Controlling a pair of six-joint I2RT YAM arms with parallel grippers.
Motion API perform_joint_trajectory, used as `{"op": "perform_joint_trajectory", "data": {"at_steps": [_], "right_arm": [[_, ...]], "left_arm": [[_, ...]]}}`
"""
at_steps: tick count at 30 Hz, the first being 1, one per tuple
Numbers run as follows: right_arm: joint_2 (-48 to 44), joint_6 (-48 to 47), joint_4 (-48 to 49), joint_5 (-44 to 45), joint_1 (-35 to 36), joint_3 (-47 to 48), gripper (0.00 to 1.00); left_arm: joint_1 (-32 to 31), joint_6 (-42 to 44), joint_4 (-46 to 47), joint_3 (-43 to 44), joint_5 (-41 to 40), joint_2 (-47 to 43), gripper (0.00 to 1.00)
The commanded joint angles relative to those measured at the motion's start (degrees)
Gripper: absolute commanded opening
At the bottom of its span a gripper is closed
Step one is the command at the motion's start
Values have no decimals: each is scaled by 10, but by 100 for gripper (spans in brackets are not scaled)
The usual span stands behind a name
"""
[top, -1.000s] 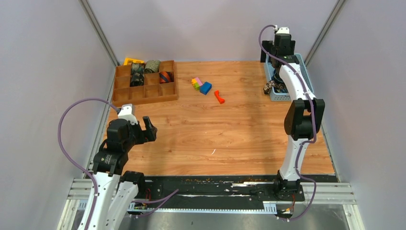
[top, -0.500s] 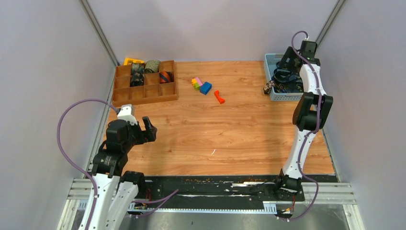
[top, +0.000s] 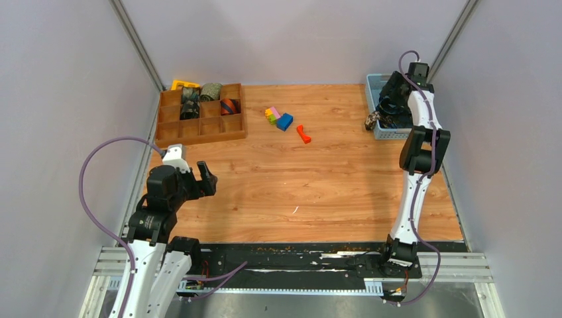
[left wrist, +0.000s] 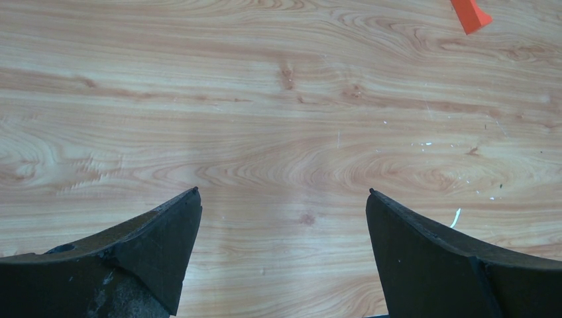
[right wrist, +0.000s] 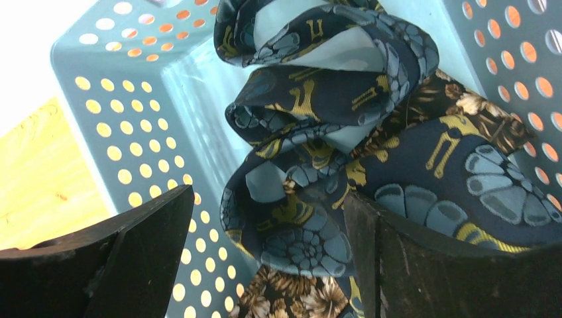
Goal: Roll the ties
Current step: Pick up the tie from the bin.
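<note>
The navy paisley tie (right wrist: 344,132) is seen bunched in loose folds inside the perforated teal basket (right wrist: 132,132) at the far right of the desk (top: 318,179). No clear long axis can be made out, as the folds are heaped one on another. It lies straight ahead of the right fingers (right wrist: 132,258), which are spread wide, its nearest fold in line with the gap and close against the right-hand one. Whether cloth is touched cannot be told. A floral tie (right wrist: 298,298) is tangled beneath and beside it, so both may be caught in one closing. The basket wall stands just beside the left-hand finger and is judged the chief obstacle.

The left fingers (left wrist: 152,245) are also held wide, over bare wood well apart from the basket, so the right arm is clearly the nearer. Rolled ties (top: 211,91) are already lodged in the wooden tray (top: 199,132) at far left, and coloured blocks (top: 281,118) lie between tray and basket.
</note>
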Motion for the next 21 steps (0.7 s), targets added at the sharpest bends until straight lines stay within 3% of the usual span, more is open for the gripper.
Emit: {"op": "perform_joint_trajectory", "data": {"at_steps": [1, 8, 12, 13, 18, 19, 21], "right_arm": [[28, 23, 26, 13, 2, 56, 83], [65, 20, 46, 37, 12, 81, 78], [83, 13, 48, 45, 20, 95, 67], [86, 12, 50, 45, 21, 96, 61], [82, -1, 65, 74, 28, 110, 7], [77, -6, 67, 76, 29, 115, 1], [61, -14, 73, 79, 31, 119, 0]], "left_arm": [[4, 2, 19, 14, 8, 2, 100], [4, 3, 19, 14, 10, 6, 100], [5, 3, 18, 14, 9, 7, 100], [5, 3, 18, 15, 9, 8, 100], [6, 3, 18, 14, 10, 8, 100], [6, 3, 19, 14, 11, 8, 100], [7, 3, 19, 14, 10, 7, 100]]}}
